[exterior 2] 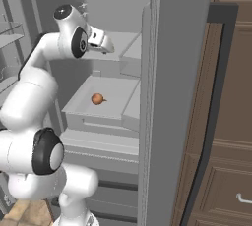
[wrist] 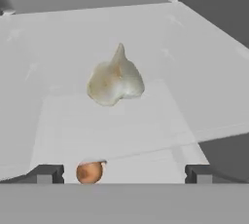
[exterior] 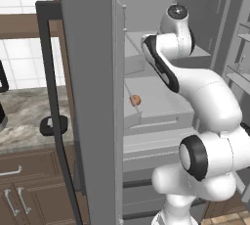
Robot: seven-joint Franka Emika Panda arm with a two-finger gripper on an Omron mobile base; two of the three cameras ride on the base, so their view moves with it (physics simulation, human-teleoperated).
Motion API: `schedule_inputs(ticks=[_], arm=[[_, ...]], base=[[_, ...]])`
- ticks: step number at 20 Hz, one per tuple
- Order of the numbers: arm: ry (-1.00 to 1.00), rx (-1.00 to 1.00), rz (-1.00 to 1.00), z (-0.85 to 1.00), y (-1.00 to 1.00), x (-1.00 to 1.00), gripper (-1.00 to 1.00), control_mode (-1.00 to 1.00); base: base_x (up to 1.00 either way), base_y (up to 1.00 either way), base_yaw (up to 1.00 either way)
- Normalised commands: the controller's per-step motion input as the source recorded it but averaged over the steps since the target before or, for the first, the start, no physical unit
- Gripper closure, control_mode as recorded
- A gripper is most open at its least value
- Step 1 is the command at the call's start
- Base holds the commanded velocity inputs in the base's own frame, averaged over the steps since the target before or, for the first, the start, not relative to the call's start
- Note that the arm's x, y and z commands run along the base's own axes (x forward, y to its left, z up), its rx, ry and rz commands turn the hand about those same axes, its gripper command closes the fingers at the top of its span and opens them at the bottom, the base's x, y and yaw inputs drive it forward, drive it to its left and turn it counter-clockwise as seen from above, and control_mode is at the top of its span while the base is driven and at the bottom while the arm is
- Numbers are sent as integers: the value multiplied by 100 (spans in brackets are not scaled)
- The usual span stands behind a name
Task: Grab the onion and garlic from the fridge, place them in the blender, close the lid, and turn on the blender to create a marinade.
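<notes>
The fridge stands open with my arm reaching into it. The garlic, a pale lumpy bulb, lies on an upper grey shelf straight ahead of my gripper, some way off. The gripper's fingertips stand wide apart with nothing between them; the hand hovers over that shelf. The small orange-brown onion rests on the shelf below. A flat black lid lies on the counter left of the fridge. A sliver of the black blender shows at the left edge.
The fridge door with its long black handle stands beside the arm. Door bins line the other side. Brown wooden cabinets flank the fridge, and a marble counter runs to the left.
</notes>
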Motion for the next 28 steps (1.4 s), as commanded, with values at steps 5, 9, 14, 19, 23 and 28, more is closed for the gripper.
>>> schedule_inputs(ticks=[5, 9, 14, 19, 23, 28], arm=[[6, 0, -1, -8, -7, 27, -100, -100], [4, 0, 0, -28, 0, 50, -100, -100], [2, 0, 0, -17, 0, 40, -100, -100], [4, 0, 0, -19, 0, 40, -100, -100], [1, 0, 0, -23, 0, 43, -100, -100], [0, 0, 0, -14, -3, 45, -100, -100]], base=[[0, 0, 0], [0, 0, 0], [0, 0, 0], [0, 0, 0], [0, 0, 0], [0, 0, 0]])
